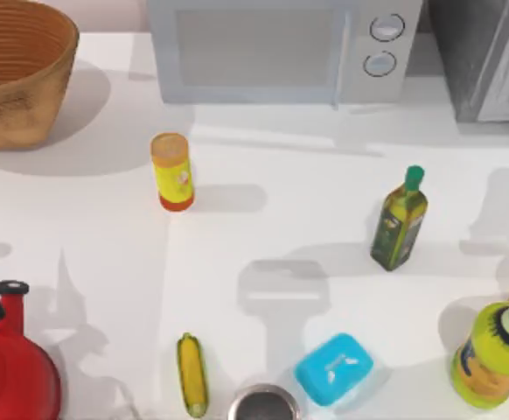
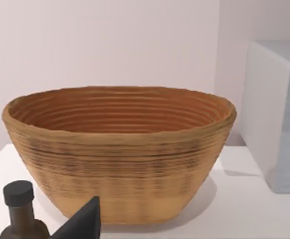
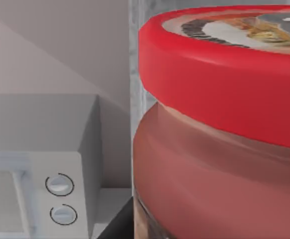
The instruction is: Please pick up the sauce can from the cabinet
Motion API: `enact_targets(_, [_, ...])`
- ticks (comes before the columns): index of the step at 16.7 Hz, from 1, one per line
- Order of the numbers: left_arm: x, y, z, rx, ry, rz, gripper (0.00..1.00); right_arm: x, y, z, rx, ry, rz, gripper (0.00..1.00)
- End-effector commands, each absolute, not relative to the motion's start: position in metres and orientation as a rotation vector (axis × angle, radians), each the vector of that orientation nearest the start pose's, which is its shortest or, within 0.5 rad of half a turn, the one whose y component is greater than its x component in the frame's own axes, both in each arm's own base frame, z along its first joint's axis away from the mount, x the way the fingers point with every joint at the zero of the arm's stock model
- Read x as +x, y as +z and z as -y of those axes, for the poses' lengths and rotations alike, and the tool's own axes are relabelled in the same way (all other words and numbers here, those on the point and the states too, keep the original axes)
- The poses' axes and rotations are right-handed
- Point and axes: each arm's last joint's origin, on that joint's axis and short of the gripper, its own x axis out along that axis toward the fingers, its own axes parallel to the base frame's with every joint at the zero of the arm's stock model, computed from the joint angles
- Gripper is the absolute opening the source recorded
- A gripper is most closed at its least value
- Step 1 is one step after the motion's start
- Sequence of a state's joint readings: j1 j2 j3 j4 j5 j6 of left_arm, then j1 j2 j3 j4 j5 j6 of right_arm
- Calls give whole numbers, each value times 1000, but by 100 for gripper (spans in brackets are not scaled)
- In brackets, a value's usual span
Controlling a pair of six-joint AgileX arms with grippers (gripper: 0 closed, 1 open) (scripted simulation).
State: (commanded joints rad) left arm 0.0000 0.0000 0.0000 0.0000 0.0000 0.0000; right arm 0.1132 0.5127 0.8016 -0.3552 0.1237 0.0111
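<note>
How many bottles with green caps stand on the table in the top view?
2. A dark olive-green glass oil bottle stands right of centre; a yellow-green plastic bottle stands at the right edge near the front, partly cut off. Others may lie outside the frame.

The sauce can (image 3: 219,149) sits very close to the camera, its red rim (image 3: 219,84) above a duller red-brown body, the pale top with a dark mark just visible. Behind the can rises a grey vertical edge of the cabinet (image 3: 137,59). Beside the can, farther back, stands the light grey microwave (image 3: 40,189) with two round knobs (image 3: 60,199), one above the other.
</note>
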Motion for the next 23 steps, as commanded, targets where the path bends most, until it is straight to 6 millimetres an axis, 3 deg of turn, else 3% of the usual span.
enact_targets(5, [106,160,1,0,0,0,100,105,234,-3,1,-5,-49,0])
enact_targets(9, [106,160,1,0,0,0,100,105,176,0,1,-1,-18,0])
enact_targets(12, [106,160,1,0,0,0,100,106,160,1,0,0,-1,0])
enact_targets(23, [106,160,1,0,0,0,100,111,161,-2,-10,30,5,0])
